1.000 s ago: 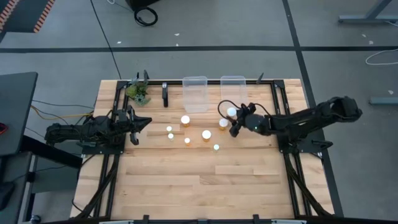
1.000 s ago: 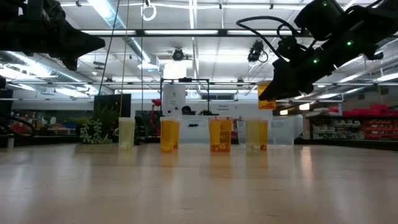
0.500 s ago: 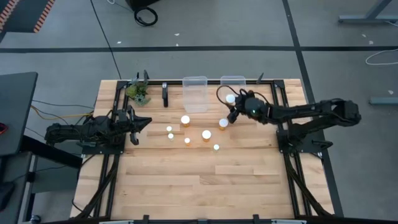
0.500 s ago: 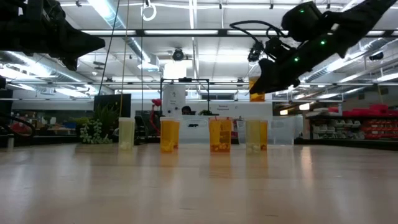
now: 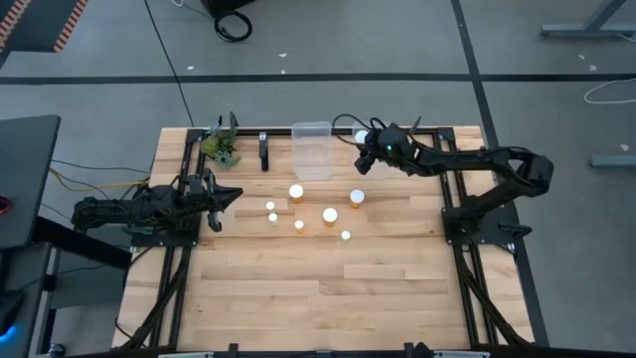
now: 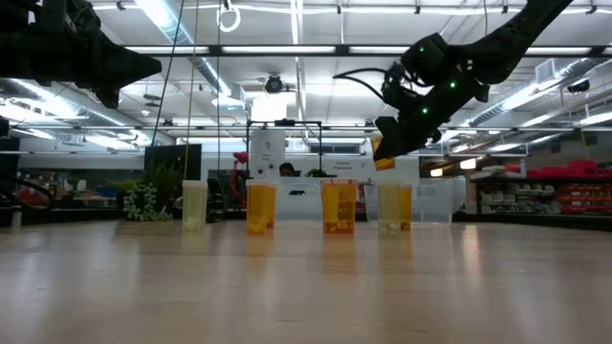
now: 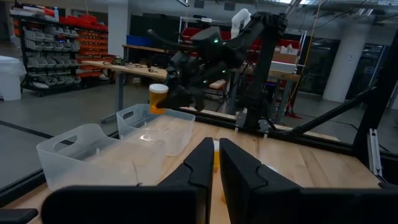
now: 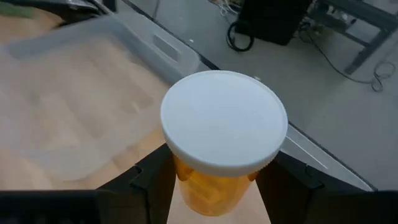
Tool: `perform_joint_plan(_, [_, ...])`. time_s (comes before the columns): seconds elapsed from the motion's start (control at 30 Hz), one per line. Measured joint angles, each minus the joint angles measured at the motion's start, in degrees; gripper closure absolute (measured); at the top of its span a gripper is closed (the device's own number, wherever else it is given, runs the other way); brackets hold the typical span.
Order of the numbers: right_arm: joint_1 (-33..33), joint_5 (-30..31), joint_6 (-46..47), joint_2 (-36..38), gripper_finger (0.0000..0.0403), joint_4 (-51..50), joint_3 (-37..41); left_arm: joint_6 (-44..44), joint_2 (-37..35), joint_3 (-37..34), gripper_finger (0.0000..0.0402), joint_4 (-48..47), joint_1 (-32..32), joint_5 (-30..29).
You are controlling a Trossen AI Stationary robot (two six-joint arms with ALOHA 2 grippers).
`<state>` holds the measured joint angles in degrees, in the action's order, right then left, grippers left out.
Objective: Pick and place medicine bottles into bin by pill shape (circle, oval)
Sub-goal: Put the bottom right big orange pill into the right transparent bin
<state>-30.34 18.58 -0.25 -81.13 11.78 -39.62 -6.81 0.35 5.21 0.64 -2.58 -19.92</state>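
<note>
1. Over the last second the right hand (image 5: 364, 139) has carried its amber bottle with the round white cap (image 5: 363, 136) from above the bottle cluster to the far edge of the worktop. It now hangs over the right-hand clear plastic bin (image 7: 163, 125), which the arm almost wholly hides from above.

2. The transport leg looks nearly finished. What remains is a descent and release into that bin, assuming it is the right one for this bottle's pill shape, which cannot be read here.

3. The right hand is clenched on the bottle: in the right wrist view the dark fingers (image 8: 152, 177) press the amber body from both sides below the cap (image 8: 224, 119).

4. The right arm is stretched leftward and toward the far side, the bottle well clear of the pale wooden worktop (image 5: 328, 288) in the low view.

5. The left-hand clear bin (image 5: 311, 149) stands just beside it.

6. Seven white-capped bottles (image 5: 296, 191) wait on the worktop, nearer than the bins.

7. The left hand (image 5: 221, 199) waits at the left edge, its fingers almost together and grasping nothing, unmoved throughout.
</note>
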Motion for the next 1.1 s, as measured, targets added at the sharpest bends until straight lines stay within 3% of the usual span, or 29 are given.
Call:
perform_joint_plan(0.6, [-7.2, -3.9, 3.7, -10.1, 0.0196, 4.2, -2.7, 0.0, 0.0, 0.0, 0.0364, 0.0, 0.0, 0.0])
perform_joint_plan(0.87, [-7.9, -3.9, 3.9, -14.1, 0.0196, -3.0, -9.8, 0.0, 0.0, 0.0, 0.0369, 0.0, 0.0, 0.0])
perform_joint_plan(1.1, [-8.2, -2.1, 6.5, -14.4, 0.0196, -3.7, -9.3, 0.0, 0.0, 0.0, 0.0373, 0.0, 0.0, 0.0])
